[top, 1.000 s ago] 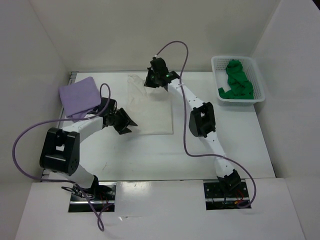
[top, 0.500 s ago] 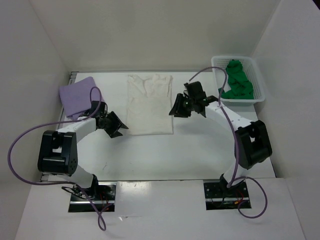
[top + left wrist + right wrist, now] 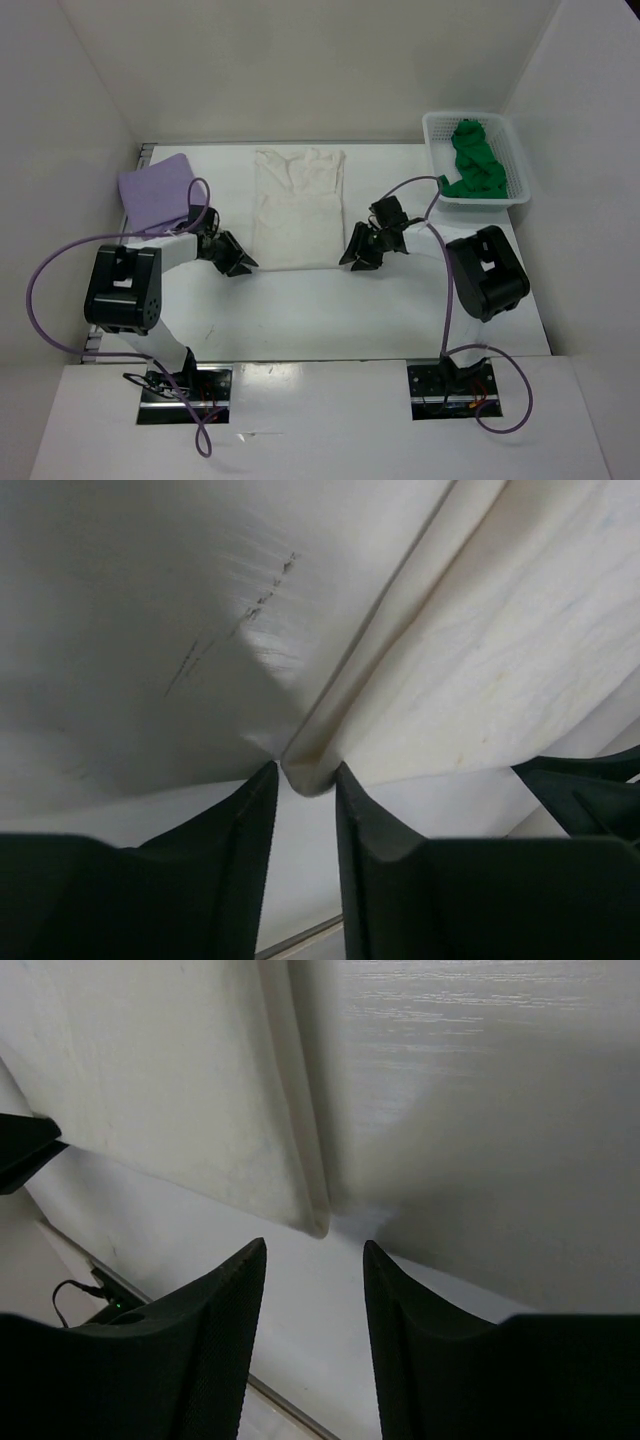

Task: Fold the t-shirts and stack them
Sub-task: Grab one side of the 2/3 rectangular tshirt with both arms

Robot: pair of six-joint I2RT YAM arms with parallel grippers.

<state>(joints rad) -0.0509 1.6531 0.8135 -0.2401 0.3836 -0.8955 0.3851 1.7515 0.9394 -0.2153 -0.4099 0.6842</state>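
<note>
We bring our right arm [image 3: 425, 240] from the cream shirt's [image 3: 298, 210] far edge to its near right corner, jaws now parted.

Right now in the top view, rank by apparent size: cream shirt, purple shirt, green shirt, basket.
1. cream shirt, partly folded
2. basket, only a little smaller
3. purple shirt, folded, edge partly behind the arm
4. green shirt, bunched inside the basket
</note>
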